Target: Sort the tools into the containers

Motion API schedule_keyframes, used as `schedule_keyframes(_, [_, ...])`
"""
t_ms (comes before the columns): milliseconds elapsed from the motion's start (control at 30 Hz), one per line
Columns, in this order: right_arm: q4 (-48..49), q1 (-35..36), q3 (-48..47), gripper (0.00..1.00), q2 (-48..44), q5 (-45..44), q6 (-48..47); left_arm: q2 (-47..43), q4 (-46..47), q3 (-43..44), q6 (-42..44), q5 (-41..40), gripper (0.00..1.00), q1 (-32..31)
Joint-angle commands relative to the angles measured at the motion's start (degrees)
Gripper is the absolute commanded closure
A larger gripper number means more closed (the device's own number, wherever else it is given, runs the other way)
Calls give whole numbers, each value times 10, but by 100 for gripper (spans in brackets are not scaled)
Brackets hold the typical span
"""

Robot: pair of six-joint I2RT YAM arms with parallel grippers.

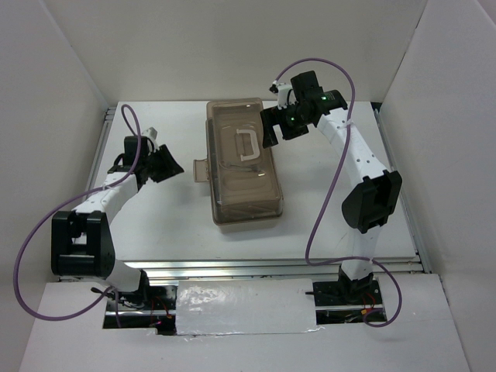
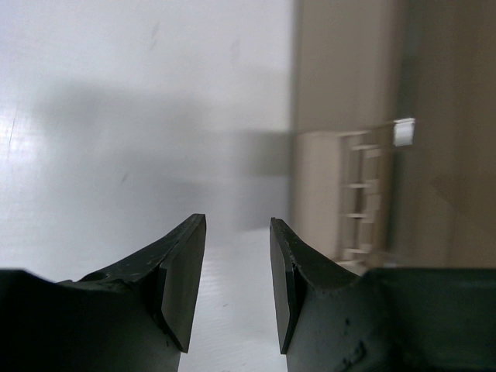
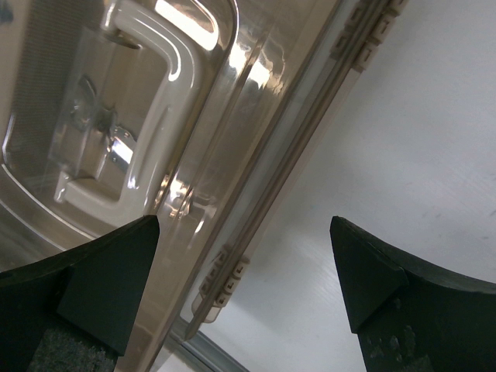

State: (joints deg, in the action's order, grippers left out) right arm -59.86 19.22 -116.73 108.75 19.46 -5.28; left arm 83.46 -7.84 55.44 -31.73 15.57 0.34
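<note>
The toolbox (image 1: 242,167) sits mid-table with its brown lid (image 1: 246,186) down and no loose tools in view. The right gripper (image 1: 273,128) hangs at the box's far right edge, jaws spread wide and empty. The left gripper (image 1: 169,164) is moving just left of the side tab (image 1: 199,170), jaws partly parted, holding nothing. The danger: a one-sided tug could drag the whole box instead of lifting the lid.

A robotics lab test cell, plain white panel walls (image 1: 70,62) closing around a white table (image 1: 163,225), my left arm (image 1: 105,198) and my right arm (image 1: 360,155) bolted at its near edge, an aluminium rail (image 1: 256,267) there, purple cables (image 1: 314,61) looping loose, silver tape (image 1: 244,310) across the front board
</note>
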Motion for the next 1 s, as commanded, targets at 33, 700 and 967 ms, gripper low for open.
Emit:
schedule_keyframes(33, [-11,-4,-29,0,4,42,9,37,-5,-31,-4,-64,49,1])
schedule_keyframes(700, [-11,10,-11,0,23,62,2,102,321,-105,-155,317,43,1])
schedule_keyframes(967, [-8,17,14,5,20,51,-6,49,265,-80,-73,244,43,-59])
